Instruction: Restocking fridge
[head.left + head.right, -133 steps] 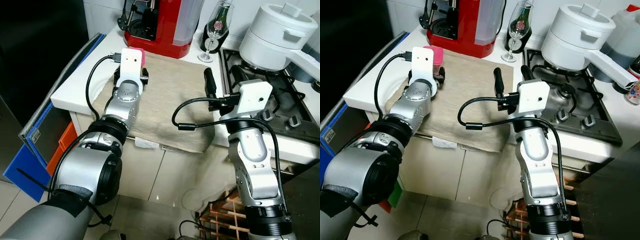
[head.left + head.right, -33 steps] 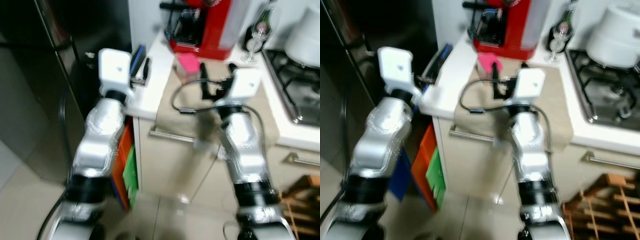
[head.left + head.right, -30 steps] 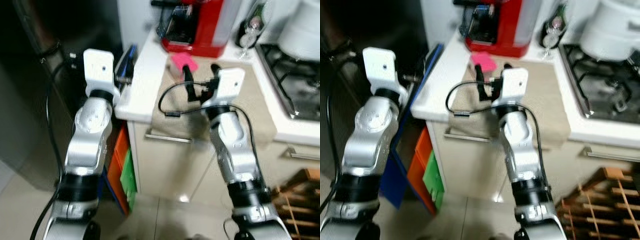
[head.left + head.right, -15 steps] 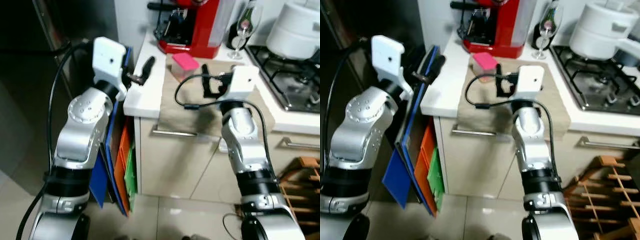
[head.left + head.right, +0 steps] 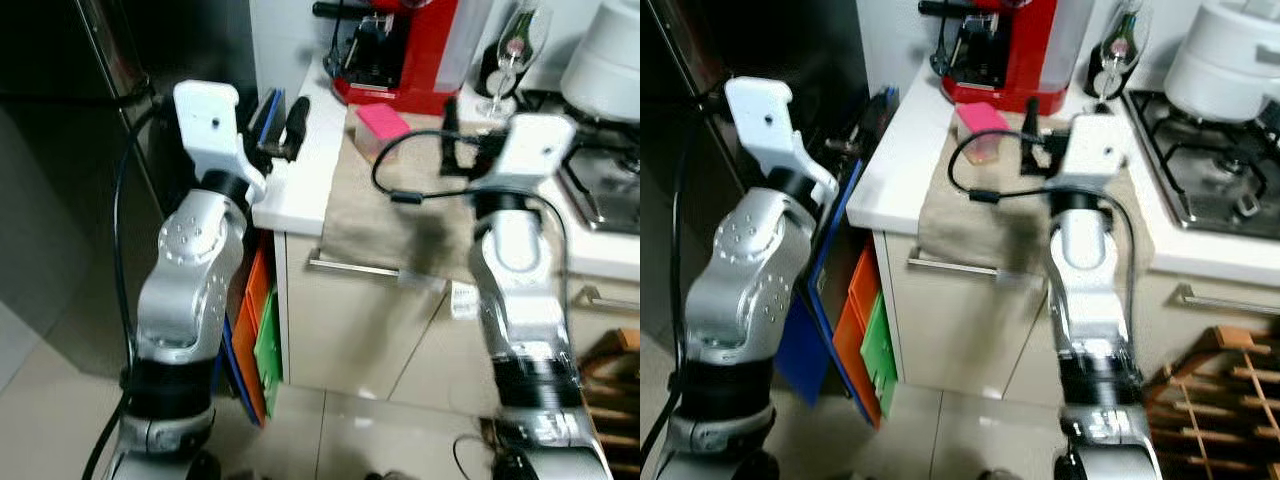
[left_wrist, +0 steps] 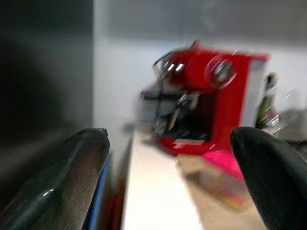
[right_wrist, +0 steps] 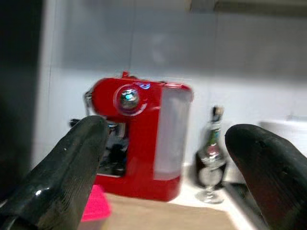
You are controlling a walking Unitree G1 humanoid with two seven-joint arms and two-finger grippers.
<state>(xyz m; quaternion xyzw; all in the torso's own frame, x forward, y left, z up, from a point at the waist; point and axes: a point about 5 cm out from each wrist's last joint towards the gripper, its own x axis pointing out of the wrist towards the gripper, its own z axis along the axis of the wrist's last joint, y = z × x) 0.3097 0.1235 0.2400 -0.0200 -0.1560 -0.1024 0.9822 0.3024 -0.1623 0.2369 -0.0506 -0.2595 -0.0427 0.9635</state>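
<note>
My left gripper [image 6: 168,191] is spread wide and empty, raised at upper left of the head view over the counter's [image 5: 300,170] left edge. My right gripper [image 7: 168,182] gapes just as wide, empty too, mid-frame above the beige cloth [image 5: 400,210]. The pink-lidded container [image 5: 380,128] sits on that cloth near the red coffee machine [image 5: 420,50], between both arms; I judge the right nearer.

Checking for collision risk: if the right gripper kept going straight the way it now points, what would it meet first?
Probably the red coffee machine: the open right gripper frames it dead ahead. The pink-lidded box sits lower, off to one side. Depth is unclear.
</note>
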